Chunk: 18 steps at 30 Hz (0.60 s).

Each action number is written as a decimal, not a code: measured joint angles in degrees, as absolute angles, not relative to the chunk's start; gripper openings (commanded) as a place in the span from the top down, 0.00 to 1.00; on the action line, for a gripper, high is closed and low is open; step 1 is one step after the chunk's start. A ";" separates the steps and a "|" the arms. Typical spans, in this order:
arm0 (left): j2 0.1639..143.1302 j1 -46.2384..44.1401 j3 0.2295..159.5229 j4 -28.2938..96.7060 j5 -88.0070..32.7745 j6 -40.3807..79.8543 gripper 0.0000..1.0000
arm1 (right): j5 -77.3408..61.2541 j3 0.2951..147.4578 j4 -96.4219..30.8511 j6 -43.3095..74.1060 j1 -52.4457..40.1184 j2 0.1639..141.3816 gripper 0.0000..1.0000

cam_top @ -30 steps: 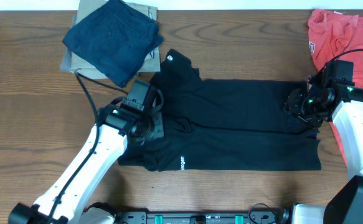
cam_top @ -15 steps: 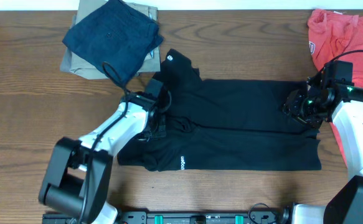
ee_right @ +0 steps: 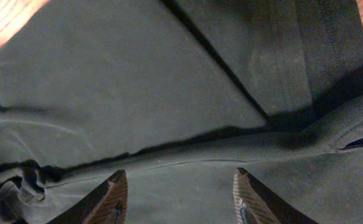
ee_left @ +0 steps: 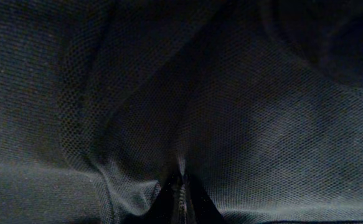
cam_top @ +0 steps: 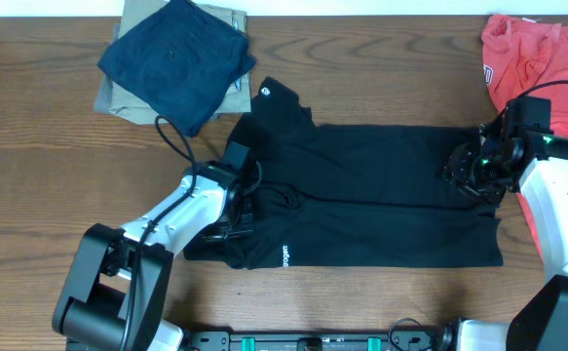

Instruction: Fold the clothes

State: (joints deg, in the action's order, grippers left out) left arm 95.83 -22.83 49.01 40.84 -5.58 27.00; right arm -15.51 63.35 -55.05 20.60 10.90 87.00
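Down at the left hand (cam_top: 237,213), the fingers (ee_left: 169,202) are pinched together on a pucker of the black shirt (cam_top: 381,195), near its left end. Across the cloth, the right hand (ee_right: 180,177) has its fingers spread apart, poised at the shirt's right end. The shirt lies stretched lengthwise along the middle of the desk (cam_top: 50,185), with white lettering (cam_top: 285,255) by its near edge. At the far left a navy garment (cam_top: 176,58) lies on a khaki garment (cam_top: 116,97). A red shirt (cam_top: 517,49) sits at the far right.
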 measured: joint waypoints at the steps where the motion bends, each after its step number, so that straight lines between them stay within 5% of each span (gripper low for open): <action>1: 95.81 -22.63 48.95 40.80 -5.87 27.03 0.94 | -15.44 63.35 -55.05 20.64 10.90 87.00 0.47; 18: 97.21 -27.22 43.86 51.40 -25.65 28.51 0.94 | -13.47 59.40 -55.92 22.31 10.90 87.00 0.48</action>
State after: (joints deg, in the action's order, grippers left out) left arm 97.21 -27.22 43.86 51.40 -25.65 28.51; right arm -13.47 59.40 -55.92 22.31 10.90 87.00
